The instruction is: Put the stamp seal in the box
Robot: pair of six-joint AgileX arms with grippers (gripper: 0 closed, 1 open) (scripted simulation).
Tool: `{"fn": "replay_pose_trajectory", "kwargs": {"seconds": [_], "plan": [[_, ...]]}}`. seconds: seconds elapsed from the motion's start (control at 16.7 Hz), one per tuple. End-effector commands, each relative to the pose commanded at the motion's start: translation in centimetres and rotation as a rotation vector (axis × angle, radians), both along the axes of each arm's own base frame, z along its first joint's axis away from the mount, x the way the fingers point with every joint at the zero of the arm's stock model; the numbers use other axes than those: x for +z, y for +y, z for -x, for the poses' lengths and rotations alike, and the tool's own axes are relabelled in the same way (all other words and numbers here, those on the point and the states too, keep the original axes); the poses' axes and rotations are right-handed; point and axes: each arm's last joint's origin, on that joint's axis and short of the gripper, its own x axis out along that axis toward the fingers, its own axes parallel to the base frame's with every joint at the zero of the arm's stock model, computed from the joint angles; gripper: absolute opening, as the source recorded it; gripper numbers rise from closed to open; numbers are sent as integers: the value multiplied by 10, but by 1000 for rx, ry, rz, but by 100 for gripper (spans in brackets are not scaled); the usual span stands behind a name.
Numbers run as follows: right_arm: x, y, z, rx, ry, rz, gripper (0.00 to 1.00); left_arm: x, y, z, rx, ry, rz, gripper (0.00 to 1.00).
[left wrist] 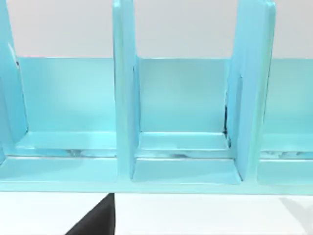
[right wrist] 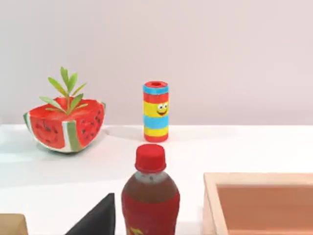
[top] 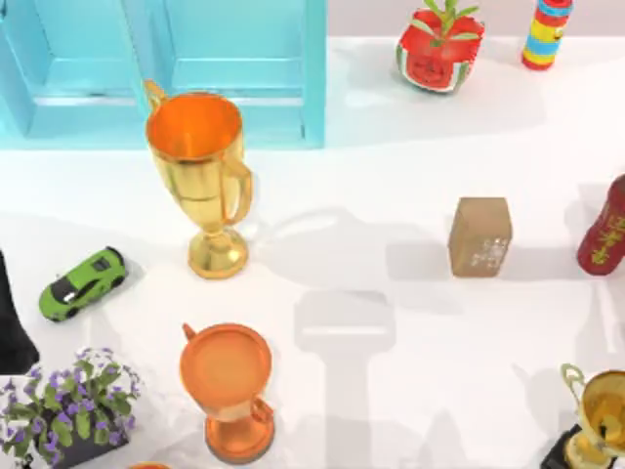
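Observation:
The stamp seal (top: 479, 236) is a small tan-brown block with faint white markings, standing upright on the white table right of centre; one tan corner of it (right wrist: 11, 225) also appears in the right wrist view. The box (right wrist: 259, 200) is a light wooden open tray beside a red bottle. A dark part of my left gripper (left wrist: 98, 220) sits in front of a blue shelf unit, and my left arm (top: 12, 327) is at the table's left edge. A dark part of my right gripper (right wrist: 98, 218) is low over the table, facing the back wall. Nothing is held.
A blue divided shelf (top: 166, 68) fills the back left. A gold trophy (top: 203, 181), orange trophy (top: 229, 391), green toy car (top: 83, 283), purple flower pot (top: 68, 405), watermelon planter (top: 437, 49), striped can (top: 547, 31), red bottle (top: 605, 230) and small gold trophy (top: 596, 420) stand around.

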Motion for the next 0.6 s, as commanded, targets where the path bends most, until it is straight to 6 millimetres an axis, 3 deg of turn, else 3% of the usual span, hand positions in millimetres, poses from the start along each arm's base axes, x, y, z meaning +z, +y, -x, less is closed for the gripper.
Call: {"fn": "replay_pose_trajectory", "kwargs": {"seconds": [0.3,0.6], "plan": [[11,2,0,13,51,-14,100,0,0,0,0,0,0,100],[65,10,-15,64,288,-66,100,0,0,0,0,0,0,100]]}}
